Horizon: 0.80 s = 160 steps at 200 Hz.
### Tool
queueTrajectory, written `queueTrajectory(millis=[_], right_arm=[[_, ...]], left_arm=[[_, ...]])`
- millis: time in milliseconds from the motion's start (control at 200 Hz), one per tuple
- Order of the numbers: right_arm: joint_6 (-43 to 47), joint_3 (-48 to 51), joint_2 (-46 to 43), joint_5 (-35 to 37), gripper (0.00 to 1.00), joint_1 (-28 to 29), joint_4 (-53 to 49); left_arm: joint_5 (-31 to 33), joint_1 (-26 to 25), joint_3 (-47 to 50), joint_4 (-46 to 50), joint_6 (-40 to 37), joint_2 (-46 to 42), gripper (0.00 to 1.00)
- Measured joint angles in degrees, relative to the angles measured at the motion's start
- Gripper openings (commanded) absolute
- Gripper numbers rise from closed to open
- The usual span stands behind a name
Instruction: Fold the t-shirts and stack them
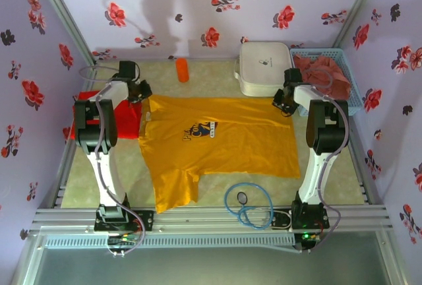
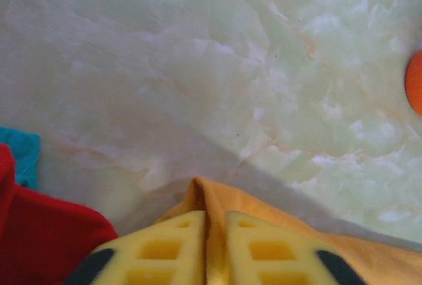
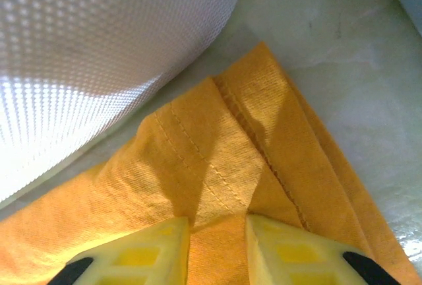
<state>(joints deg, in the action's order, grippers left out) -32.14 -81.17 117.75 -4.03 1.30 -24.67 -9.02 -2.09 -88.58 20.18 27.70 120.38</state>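
Inside left claw (image 2: pixel 215 227): yellow t-shirt (image 1: pixel 254 145); right claw: nothing

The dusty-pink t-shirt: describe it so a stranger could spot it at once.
Find the table's far right corner, where a blue basket sits beside the white case. The dusty-pink t-shirt lies crumpled inside it; the yellow t-shirt is spread flat and the red t-shirt lies far left.
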Motion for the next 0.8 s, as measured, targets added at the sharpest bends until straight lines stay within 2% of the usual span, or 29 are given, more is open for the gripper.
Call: queueTrajectory(millis=[175,295,540,655,800], right_arm=[[0.2,1.5,-1.7,-2.1,0.46,-0.3,1.9],[0.2,2.7,-4.7,-3.3,0.53,-0.2,3.1],[0.0,4.5,-13.4,-4.1,0.66,1.8,3.7],[-0.6,7.1,-18.4,-3.9,0.73,2.8,2.8],[-1.3,13.1,-26.2,-3.9,0.75,3.2,-0.2]], left_arm=[[-0.3,0.0,0.7,0.5,0.8,-1.7,0.35],[-0.7,-0.3,2.3,1.5,0.9,-5.5,0.39],[-0.9,-3.3,5.1,3.7,0.9,-17.5,0.43],[-1.3,-4.9,9.0,5.7,0.9,-23.6,0.5],[-1.5,-5.4,15.7,10.4,0.7,-31.3,0.58]])
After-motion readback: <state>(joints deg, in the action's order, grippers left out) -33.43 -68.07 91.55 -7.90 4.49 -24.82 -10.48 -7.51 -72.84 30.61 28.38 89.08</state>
